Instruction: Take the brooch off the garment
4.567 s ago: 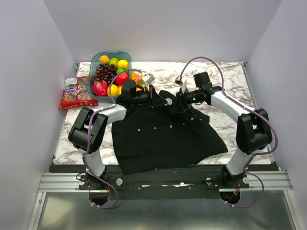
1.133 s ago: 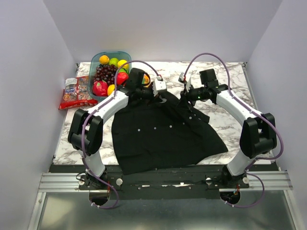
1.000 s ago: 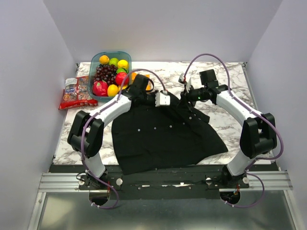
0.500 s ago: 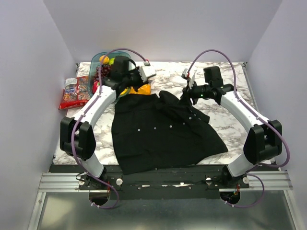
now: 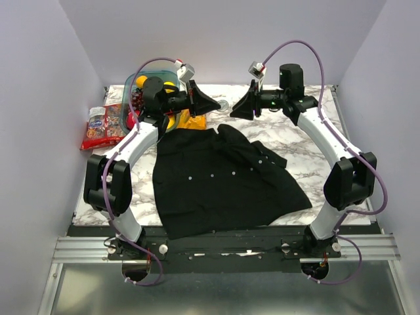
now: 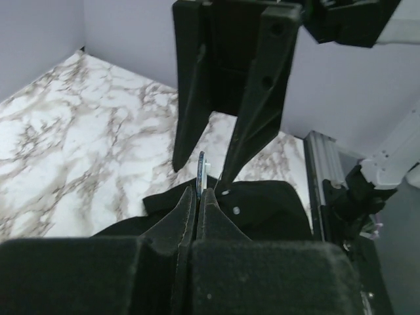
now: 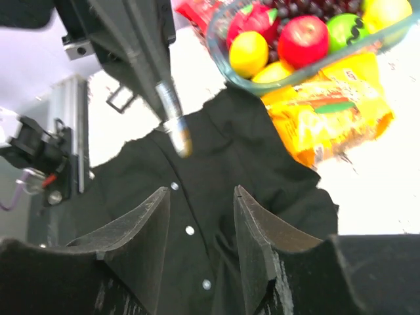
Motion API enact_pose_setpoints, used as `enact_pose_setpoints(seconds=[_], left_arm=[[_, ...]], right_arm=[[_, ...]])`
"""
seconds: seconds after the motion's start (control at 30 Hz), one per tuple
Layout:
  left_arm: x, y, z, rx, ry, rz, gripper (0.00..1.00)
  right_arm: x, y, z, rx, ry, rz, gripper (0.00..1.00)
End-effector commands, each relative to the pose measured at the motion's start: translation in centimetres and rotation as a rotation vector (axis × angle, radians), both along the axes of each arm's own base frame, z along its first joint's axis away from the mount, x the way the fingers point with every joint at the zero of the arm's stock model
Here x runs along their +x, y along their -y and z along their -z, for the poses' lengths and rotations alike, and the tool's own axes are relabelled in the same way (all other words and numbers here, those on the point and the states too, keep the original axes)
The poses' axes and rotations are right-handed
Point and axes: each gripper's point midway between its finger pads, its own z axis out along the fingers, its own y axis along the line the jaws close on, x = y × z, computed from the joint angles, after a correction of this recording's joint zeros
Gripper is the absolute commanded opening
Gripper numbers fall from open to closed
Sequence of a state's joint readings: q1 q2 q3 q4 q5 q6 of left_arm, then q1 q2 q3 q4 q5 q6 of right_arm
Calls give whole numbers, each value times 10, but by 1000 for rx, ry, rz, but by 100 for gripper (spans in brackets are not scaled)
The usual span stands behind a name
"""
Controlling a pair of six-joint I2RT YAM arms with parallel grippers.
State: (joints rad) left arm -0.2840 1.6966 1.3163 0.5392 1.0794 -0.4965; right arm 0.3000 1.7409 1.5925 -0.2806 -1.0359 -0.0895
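While the garment (image 5: 223, 184) lies flat on the near table (image 5: 308, 167), the left gripper (image 6: 197, 193), clamped on the brooch (image 6: 202, 172), holds it aloft beyond; alongside, the right gripper (image 5: 237, 109) gapes facing it, and should probably close squarely before the left releases.

Marble table (image 5: 305, 157), pale lilac walls (image 5: 230, 39)
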Motion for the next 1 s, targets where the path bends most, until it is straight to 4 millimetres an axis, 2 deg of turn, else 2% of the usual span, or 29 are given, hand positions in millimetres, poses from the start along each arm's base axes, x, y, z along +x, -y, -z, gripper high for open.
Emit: enact_pose_setpoints(seconds=[0.0,0.17,0.37,0.63,0.73,0.87,0.97], left_arm=[[-25,4,-16,-45,-10,120,0],[-28,6,-10,-43,-27,131,0],[-28,8,-10,-41,-19,136,0],[-25,11,-10,-45,-17,137,0],[-26,10,-15,-53,-10,141,0],[-27,4,-32,-61,31,138,0],[-26,2,-32,-59,29,133,0]], right_arm=[[-6,-11,-12,65,-50,-51,50],[-11,-12,-15,99,-98,-65,47],[-21,-16,-28,141,-98,-148,45],[-27,-17,-31,157,-120,-196,41],[-25,-16,-28,148,-118,-171,40],[-27,-12,-28,138,-83,-183,40],[-32,-11,-32,140,-75,-208,40]])
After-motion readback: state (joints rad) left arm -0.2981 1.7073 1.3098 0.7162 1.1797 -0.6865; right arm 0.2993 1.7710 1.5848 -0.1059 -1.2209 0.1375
